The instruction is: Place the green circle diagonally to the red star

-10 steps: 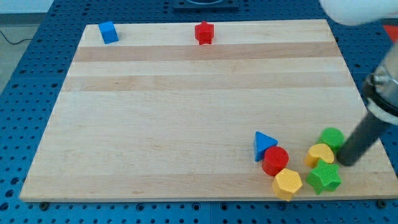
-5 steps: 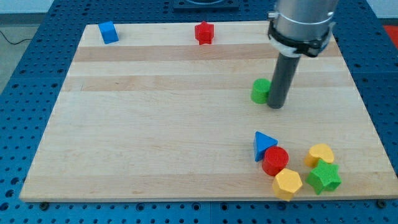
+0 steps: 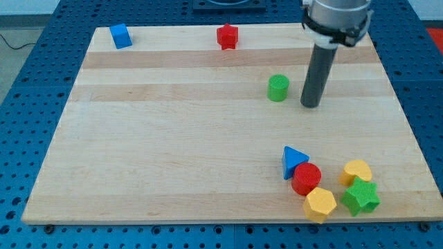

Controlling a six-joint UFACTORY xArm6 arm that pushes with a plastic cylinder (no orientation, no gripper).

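The green circle (image 3: pixel 278 88) stands on the wooden board (image 3: pixel 173 138), right of centre in the upper half. The red star (image 3: pixel 227 36) sits near the board's top edge, up and to the left of the green circle. My tip (image 3: pixel 310 106) rests on the board a short gap to the right of the green circle and slightly lower, not touching it.
A blue cube (image 3: pixel 120 35) sits at the top left. A cluster lies at the bottom right: blue triangle (image 3: pixel 293 161), red circle (image 3: pixel 306 178), yellow hexagon (image 3: pixel 320 203), yellow block (image 3: pixel 356 171) and green star (image 3: pixel 360 198).
The green circle was pushed from the bottom-right cluster up and left to the upper middle. My tip went with it and now stands apart from it on its right.
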